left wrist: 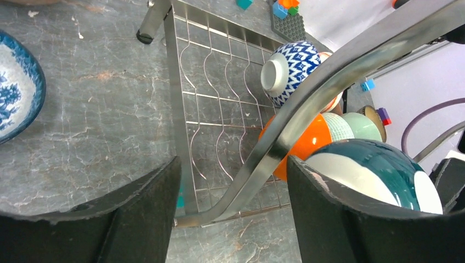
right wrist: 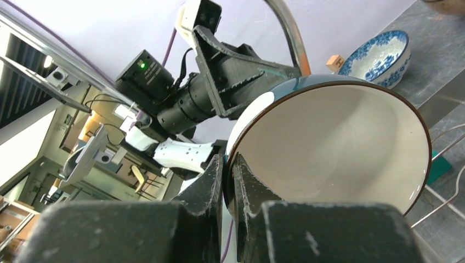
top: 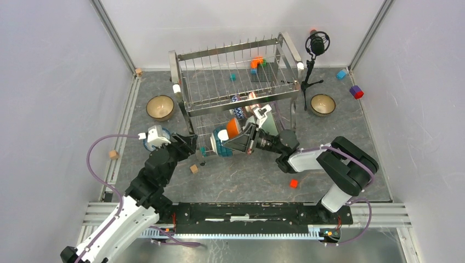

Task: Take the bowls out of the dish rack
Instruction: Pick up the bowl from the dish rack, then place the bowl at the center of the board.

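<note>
- The right tool (right wrist: 229, 181) is clamped tight on the rim of a teal and white bowl (right wrist: 329, 148).
- That bowl is held at the near left end of the dish rack (top: 236, 71), which is set by the counter's (top: 247, 181) far edge.
- The left tool (left wrist: 230, 186) is spread wide, and a rack bar is seen in the gap.

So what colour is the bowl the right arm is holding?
Round ceramic bowl: teal with white patches outside, cream inside. Outside shows best in the left wrist view.
</note>
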You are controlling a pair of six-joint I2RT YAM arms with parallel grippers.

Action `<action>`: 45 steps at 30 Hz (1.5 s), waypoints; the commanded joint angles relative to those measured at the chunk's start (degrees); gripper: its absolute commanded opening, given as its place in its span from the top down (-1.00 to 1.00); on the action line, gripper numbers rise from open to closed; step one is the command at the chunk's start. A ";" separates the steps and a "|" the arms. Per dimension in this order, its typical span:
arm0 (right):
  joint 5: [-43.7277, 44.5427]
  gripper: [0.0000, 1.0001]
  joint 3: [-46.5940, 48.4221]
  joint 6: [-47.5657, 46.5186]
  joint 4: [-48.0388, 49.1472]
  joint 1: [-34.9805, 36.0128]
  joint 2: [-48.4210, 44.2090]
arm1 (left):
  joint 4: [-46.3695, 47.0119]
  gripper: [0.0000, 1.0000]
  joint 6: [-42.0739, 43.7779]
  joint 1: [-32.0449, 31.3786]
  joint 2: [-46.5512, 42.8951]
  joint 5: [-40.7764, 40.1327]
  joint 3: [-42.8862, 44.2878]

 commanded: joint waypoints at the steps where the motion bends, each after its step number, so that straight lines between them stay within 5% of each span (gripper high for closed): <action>1: -2.46 1.00 -2.74 -1.16 6.99 -0.14 -4.87 | -5.51 -0.57 -2.56 0.45 -3.08 0.04 2.79; 5: -3.75 1.00 -6.85 -4.44 2.43 0.02 -9.35 | -13.68 -0.99 -5.11 0.45 -8.29 2.72 5.30; 9: -3.62 1.00 -10.84 -12.45 -7.60 0.80 -15.55 | -25.46 -0.99 -9.67 0.45 -14.34 2.57 9.00; 15: 8.06 1.00 -9.17 -40.75 -48.02 9.05 -30.76 | -40.30 -0.99 -13.51 0.42 -18.48 1.68 14.72; 26: 36.64 1.00 -10.14 -56.68 -76.34 24.11 -46.73 | -30.31 -0.99 -9.60 0.45 -26.86 17.15 10.26; 33: 61.00 1.00 -11.72 -58.57 -82.17 35.36 -47.60 | -33.57 -0.99 -6.19 0.45 -11.80 24.16 12.93; 45: 68.89 1.00 -8.53 -60.43 -79.13 40.56 -35.06 | -38.69 -0.99 -3.52 0.45 -7.47 23.04 17.40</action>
